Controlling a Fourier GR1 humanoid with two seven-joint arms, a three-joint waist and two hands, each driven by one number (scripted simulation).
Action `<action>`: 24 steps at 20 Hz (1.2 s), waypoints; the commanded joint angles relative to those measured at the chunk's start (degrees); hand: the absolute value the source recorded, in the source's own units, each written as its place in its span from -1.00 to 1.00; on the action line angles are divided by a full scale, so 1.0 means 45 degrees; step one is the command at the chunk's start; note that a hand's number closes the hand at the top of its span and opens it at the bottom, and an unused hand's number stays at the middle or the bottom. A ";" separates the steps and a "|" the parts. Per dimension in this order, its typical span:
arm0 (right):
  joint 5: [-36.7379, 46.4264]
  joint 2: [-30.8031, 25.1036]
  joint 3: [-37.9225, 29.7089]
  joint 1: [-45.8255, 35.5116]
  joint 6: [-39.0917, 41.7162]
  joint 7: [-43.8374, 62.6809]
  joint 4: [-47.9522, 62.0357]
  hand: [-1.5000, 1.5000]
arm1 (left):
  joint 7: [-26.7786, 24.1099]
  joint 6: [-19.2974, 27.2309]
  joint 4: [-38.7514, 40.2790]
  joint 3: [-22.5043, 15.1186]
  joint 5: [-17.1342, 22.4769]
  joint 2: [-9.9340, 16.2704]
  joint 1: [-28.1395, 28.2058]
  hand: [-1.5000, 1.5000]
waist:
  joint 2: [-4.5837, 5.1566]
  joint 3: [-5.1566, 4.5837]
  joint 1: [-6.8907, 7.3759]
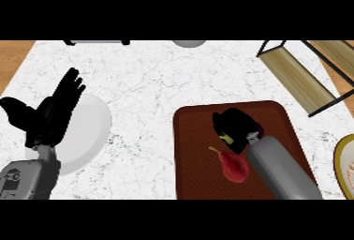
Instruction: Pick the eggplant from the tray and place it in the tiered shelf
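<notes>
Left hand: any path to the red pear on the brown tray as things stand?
Probably not easily. The left hand rests open over the white plate, far across the counter; the right hand and its forearm crowd the red pear on the brown tray.

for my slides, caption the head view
Right hand curled over the eggplant on the tray; left hand resting open.

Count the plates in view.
2. White plate at left on the counter, partly behind the left hand. A second plate is cut off at the right edge, beside the tray.
</notes>
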 commanded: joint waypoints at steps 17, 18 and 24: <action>-0.5654 0.2344 -0.1105 0.2076 -0.2803 0.8740 -1.1247 1.00 | 0.0112 0.0187 -0.0412 -0.0143 -0.0324 -0.0158 0.0247 0.00 | 0.0056 0.0100 -0.0034; -0.5681 0.2344 -0.1695 0.1854 -0.2207 0.9173 -1.2018 1.00 | 0.0135 0.0068 -0.0009 0.0244 0.0036 -0.0052 -0.0156 0.00 | 0.0072 0.0092 -0.0142; -0.6806 0.1985 -0.4025 -0.0014 0.0053 1.1896 -1.4159 1.00 | -0.0057 -0.0472 0.1129 0.0838 0.0339 0.0408 -0.0769 0.00 | 0.0164 0.0089 -0.0029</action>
